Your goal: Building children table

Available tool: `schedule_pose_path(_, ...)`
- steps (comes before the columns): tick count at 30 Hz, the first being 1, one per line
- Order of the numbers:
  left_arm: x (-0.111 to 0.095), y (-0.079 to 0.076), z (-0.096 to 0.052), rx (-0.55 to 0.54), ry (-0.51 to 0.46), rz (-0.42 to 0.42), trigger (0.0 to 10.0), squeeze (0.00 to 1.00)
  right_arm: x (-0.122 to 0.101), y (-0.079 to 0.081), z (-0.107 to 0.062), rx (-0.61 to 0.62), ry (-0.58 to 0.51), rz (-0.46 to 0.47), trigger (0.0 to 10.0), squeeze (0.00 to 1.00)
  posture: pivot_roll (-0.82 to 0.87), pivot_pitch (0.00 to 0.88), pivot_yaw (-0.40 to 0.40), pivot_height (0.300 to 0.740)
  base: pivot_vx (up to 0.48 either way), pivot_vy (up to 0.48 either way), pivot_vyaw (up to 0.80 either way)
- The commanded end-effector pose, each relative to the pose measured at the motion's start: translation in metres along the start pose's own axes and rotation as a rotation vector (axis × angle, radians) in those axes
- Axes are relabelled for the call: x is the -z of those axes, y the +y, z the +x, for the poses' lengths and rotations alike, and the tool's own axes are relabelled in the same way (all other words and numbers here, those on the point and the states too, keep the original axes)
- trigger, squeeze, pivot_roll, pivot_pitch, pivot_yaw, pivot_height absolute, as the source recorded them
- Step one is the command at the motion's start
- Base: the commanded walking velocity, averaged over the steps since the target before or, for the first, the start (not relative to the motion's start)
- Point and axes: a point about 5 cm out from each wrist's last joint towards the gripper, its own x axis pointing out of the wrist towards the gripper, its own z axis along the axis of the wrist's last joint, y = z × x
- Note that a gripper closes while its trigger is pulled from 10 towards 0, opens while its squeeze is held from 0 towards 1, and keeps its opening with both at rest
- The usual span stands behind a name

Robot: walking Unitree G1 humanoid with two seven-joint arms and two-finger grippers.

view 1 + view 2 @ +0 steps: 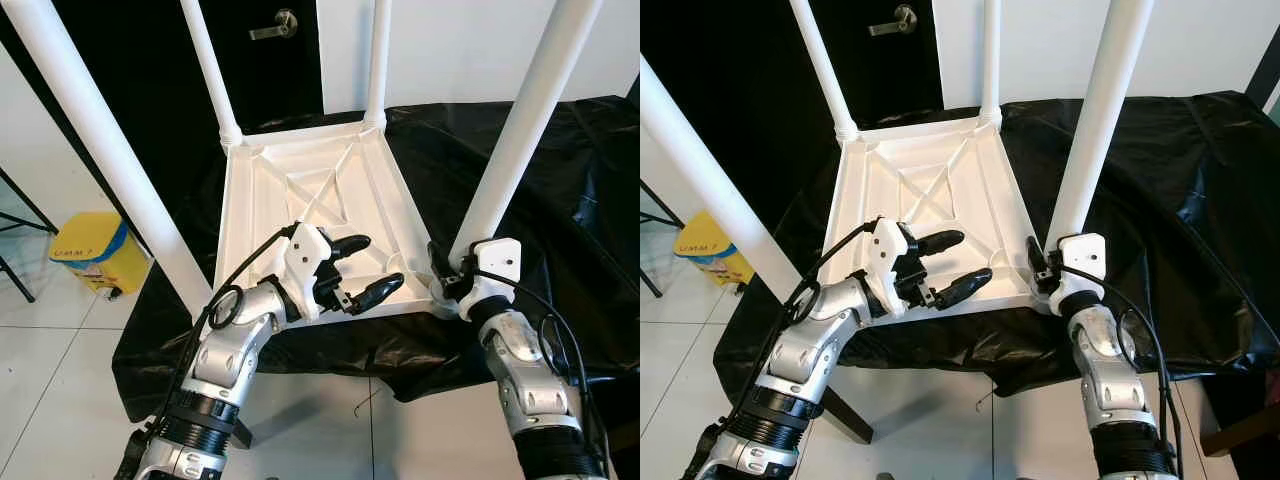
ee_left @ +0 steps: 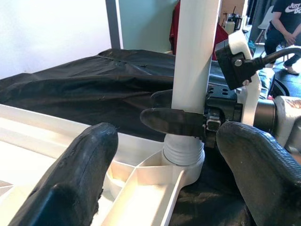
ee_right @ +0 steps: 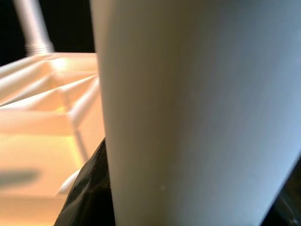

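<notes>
A white children's table [image 1: 310, 190] lies upside down on a black cloth, its four legs pointing up. My left gripper [image 1: 378, 262] hovers open over the near edge of the underside, with nothing between its fingers [image 2: 80, 179]. It points toward the near right leg [image 1: 520, 130]. My right gripper [image 1: 447, 275] is shut on that leg just above its threaded base [image 2: 183, 153]; one black finger [image 2: 174, 122] crosses the front of the leg. In the right wrist view the leg [image 3: 197, 113] is pressed close against a dark finger [image 3: 89, 197].
The black cloth [image 1: 560, 180] drapes over the support and hangs off its near edge. A yellow bin [image 1: 92, 250] stands on the tiled floor at the left. Behind is a black door with a handle [image 1: 275, 28]. A person [image 2: 287, 19] sits far off.
</notes>
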Motion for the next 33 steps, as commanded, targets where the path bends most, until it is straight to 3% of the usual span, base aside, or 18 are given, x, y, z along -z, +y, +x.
schedule_pose_path(1, 0.002, 0.002, -0.001, -0.054, 0.017, -0.001, 10.0, 0.0, 0.013, 0.005, -0.005, 0.078, 0.075, -0.021, 10.0, 0.0, -0.11, 0.0, 0.045, 0.74, 0.0, 0.0, 0.0)
schedule_pose_path(5, 0.002, 0.002, -0.001, -0.054, 0.017, -0.001, 10.0, 0.0, 0.014, 0.006, -0.005, 0.11, 0.082, -0.015, 10.0, 0.0, -0.11, 0.0, 0.045, 0.74, 0.0, 0.0, 0.0)
schedule_pose_path(9, 0.002, 0.004, -0.001, -0.062, 0.02, 0.007, 10.0, 0.0, 0.015, 0.019, -0.008, 0.174, 0.092, 0.02, 10.0, 0.0, -0.11, 0.0, 0.041, 0.74, 0.0, 0.0, 0.0)
schedule_pose_path(13, 0.002, 0.005, -0.001, -0.069, 0.02, 0.009, 10.0, 0.0, 0.014, 0.027, -0.009, 0.162, 0.092, 0.032, 10.0, 0.0, -0.11, 0.0, 0.042, 0.74, 0.0, 0.0, 0.0)
schedule_pose_path(21, 0.001, 0.009, 0.0, -0.078, 0.016, 0.015, 10.0, 0.0, 0.01, 0.026, -0.006, 0.192, 0.084, 0.008, 10.0, 0.0, -0.11, 0.0, 0.045, 0.74, 0.0, 0.0, 0.0)
schedule_pose_path(22, 0.0, 0.009, 0.0, -0.08, 0.015, 0.016, 10.0, 0.0, 0.01, 0.026, -0.005, 0.194, 0.083, 0.005, 10.0, 0.06, -0.11, 0.0, 0.045, 0.74, 0.0, 0.0, 0.0)
schedule_pose_path(23, 0.0, 0.009, 0.0, -0.08, 0.015, 0.016, 10.0, 0.0, 0.01, 0.026, -0.005, 0.194, 0.083, 0.005, 10.0, 0.06, -0.11, 0.0, 0.045, 0.74, 0.0, 0.0, 0.0)
schedule_pose_path(24, 0.0, 0.01, 0.001, -0.084, 0.009, 0.016, 10.0, 0.0, 0.008, 0.025, -0.005, 0.186, 0.069, 0.002, 10.0, 1.0, -0.12, 0.0, 0.045, 0.74, 0.0, 0.0, 0.0)
schedule_pose_path(33, 0.0, 0.011, 0.003, -0.086, 0.005, 0.015, 10.0, 0.0, 0.001, 0.016, -0.005, 0.085, 0.023, 0.017, 10.0, 1.0, -0.13, 0.0, 0.045, 0.74, 0.0, 0.0, 0.0)
